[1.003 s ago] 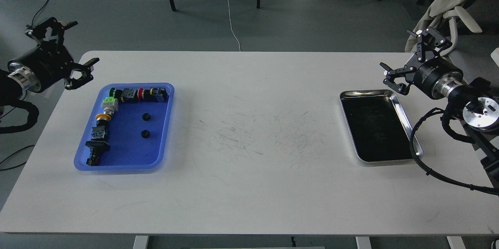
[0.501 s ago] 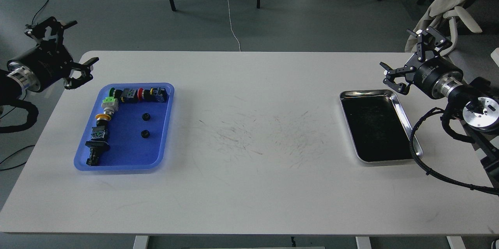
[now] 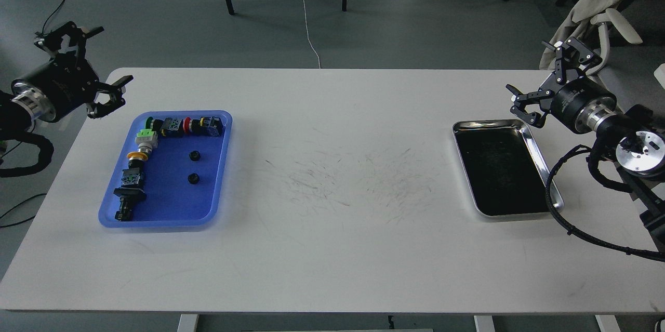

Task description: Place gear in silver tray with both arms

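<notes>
Left gripper (image 3: 85, 72) spread wide and empty, hovering off the far left corner of the worktop (image 3: 332, 249), just beyond the blue tray (image 3: 221, 166). Right gripper (image 3: 545, 75) likewise spread and empty, above the far edge of the silver tray (image 3: 543, 166), itself bare at the right side. Two small black round parts (image 3: 194, 167), probably the gear, lying loose in the blue tray. Best approached from straight above, closing squarely on one part, clear of the switches (image 3: 156, 134) alongside.

One silver tray (image 3: 540, 163), one blue tray (image 3: 221, 166), two small black gears (image 3: 194, 155), two claws (image 3: 111, 94).
</notes>
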Robot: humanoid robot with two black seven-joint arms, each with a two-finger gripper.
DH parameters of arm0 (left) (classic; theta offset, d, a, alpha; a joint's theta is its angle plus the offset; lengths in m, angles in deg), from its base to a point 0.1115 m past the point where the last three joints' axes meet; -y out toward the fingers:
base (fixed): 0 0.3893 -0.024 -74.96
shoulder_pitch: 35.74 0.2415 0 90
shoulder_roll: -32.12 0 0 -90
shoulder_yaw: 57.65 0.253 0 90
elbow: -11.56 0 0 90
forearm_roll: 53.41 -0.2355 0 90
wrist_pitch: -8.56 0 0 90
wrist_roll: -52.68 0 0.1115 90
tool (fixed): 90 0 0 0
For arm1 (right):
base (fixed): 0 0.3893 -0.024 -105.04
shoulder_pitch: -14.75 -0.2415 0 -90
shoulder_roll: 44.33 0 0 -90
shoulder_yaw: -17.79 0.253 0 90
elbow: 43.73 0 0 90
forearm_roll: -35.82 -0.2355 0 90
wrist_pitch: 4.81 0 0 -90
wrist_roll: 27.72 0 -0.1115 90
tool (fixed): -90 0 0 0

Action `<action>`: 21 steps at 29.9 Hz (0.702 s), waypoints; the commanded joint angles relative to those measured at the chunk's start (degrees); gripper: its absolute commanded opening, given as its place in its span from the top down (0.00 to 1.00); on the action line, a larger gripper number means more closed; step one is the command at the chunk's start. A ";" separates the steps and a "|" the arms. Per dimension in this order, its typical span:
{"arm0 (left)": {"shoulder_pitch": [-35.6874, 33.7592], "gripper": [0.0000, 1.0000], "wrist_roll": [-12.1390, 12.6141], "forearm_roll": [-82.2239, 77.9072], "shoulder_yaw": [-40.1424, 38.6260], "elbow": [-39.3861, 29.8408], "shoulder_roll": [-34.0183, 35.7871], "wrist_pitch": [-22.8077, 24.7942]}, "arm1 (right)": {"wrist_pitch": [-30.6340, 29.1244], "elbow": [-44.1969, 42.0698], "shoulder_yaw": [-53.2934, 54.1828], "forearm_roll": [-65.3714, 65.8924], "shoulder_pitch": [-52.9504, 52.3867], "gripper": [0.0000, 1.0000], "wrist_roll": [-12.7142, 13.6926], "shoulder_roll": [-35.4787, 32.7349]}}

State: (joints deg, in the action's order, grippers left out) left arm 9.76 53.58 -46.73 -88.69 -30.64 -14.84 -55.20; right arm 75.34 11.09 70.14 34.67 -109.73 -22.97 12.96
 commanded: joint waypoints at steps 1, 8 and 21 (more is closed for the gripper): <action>-0.06 0.01 -0.81 -0.09 0.20 -0.16 0.03 0.05 | 0.00 0.03 -0.06 0.00 0.02 0.01 0.00 0.10; -0.06 0.01 -0.81 0.00 0.11 -0.16 -0.23 -0.13 | 0.00 0.03 0.03 0.00 0.11 0.01 0.00 0.01; -0.15 0.01 -0.28 -0.26 1.78 -2.70 2.13 0.57 | 0.00 0.03 -0.06 0.00 0.20 0.01 -0.09 0.01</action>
State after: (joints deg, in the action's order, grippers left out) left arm 9.70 53.02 -46.75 -87.81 -31.68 -14.35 -54.89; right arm 75.34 11.12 70.14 34.67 -109.62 -23.07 12.98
